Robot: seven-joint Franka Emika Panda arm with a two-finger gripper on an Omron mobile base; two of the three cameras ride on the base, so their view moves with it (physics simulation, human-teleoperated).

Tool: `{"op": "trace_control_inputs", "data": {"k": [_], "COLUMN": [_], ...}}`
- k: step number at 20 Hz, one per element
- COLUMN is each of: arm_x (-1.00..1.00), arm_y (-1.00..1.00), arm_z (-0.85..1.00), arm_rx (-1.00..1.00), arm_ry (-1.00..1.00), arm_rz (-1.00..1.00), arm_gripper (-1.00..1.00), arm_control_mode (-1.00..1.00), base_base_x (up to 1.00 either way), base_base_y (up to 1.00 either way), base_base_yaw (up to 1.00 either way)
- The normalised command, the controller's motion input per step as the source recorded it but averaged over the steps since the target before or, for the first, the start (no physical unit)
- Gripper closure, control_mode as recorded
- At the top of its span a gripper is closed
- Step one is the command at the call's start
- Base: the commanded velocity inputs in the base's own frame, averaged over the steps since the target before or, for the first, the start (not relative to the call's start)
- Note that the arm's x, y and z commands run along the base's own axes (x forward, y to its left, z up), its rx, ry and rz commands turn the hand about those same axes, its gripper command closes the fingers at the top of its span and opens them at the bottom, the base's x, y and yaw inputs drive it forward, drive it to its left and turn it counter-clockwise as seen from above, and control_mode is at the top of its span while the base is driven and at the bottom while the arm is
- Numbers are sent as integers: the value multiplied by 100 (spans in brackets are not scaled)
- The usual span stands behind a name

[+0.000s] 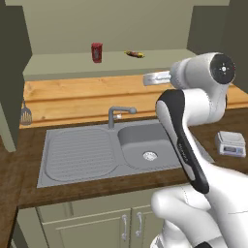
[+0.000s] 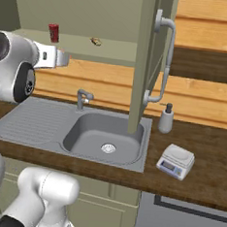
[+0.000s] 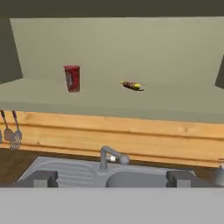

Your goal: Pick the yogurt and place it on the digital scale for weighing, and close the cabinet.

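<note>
Yogurt (image 1: 97,52) stands upright on the open cabinet (image 2: 144,59) shelf, left part, w/ a small yellow-brown item (image 1: 134,54) lying on the same shelf well to its right, apart from it. Fingers (image 3: 111,178) are spread wide & hold nothing; in hand view the two dark tips sit far apart at the bottom, w/ the yogurt up-left of centre beyond them, not touching. In the base views the hand hangs in front of the shelf, lower than the yogurt. Cabinet door (image 2: 156,65) stands open, edge-on in right base view, its bar handle over the sink (image 2: 41,124). Digital scale (image 2: 175,161) lies flat on the dark wood desk (image 2: 203,162) right of the sink, nothing on its plate. Grey soap dispenser (image 2: 166,118) stands behind the scale, near the sink's back-right corner. Faucet (image 1: 117,115) at the sink's back edge; utensils (image 3: 11,131) hang at far left on the wood wall strip.
</note>
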Motion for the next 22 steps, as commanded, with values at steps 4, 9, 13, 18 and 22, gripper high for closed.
{"op": "trace_control_inputs", "data": {"k": [4,9,13,18,22], "arm_x": [24,53,68,49,39], "arm_y": [77,49,3,-20,24], "arm_z": [85,6,-9,-7,-14], "arm_rx": [0,0,13,15,-9], "arm_ry": [-5,8,14,4,0], "arm_rz": [0,1,26,27,1], "arm_gripper": [-100,-100,-100,-100,-100], "arm_control_mode": [-100,-100,-100,-100,-100], "base_base_x": [0,0,0,0,0], "base_base_y": [0,0,0,0,0], "base_base_yaw": [0,0,0,0,0]}}
